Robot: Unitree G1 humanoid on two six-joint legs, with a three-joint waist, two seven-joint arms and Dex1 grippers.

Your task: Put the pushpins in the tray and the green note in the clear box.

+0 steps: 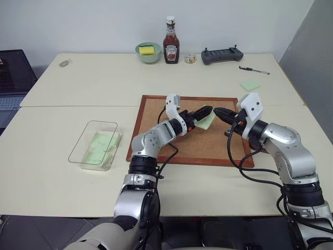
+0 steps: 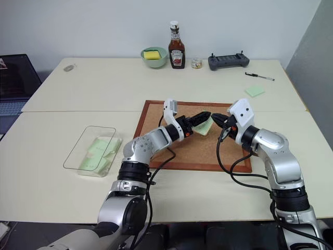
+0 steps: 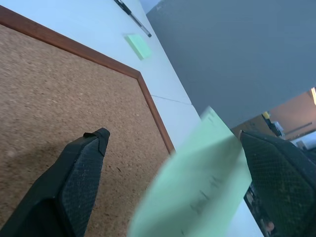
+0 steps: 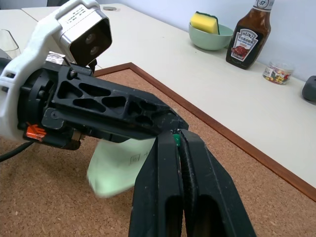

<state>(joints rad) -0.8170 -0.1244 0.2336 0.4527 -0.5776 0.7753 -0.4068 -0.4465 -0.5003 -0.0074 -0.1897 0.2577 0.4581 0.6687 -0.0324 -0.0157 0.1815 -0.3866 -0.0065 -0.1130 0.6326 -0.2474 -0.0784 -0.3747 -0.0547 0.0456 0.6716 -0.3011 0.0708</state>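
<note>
Over the corkboard (image 1: 171,143), both hands are raised and pointed at each other. The left hand (image 1: 204,113) is spread wide, and the green note (image 1: 207,122) is seen between its fingers (image 3: 79,177), hanging tilted above the cork. The right hand (image 1: 221,113) is pressed together, with something small and green pinched at its tips, at the note's upper edge; whether it is the paper itself or something else cannot be told. The note is carried by the right hand. The clear box (image 1: 95,144) is set on the table (image 1: 62,172) to the left of the corkboard, with pale green paper lying inside it.
</note>
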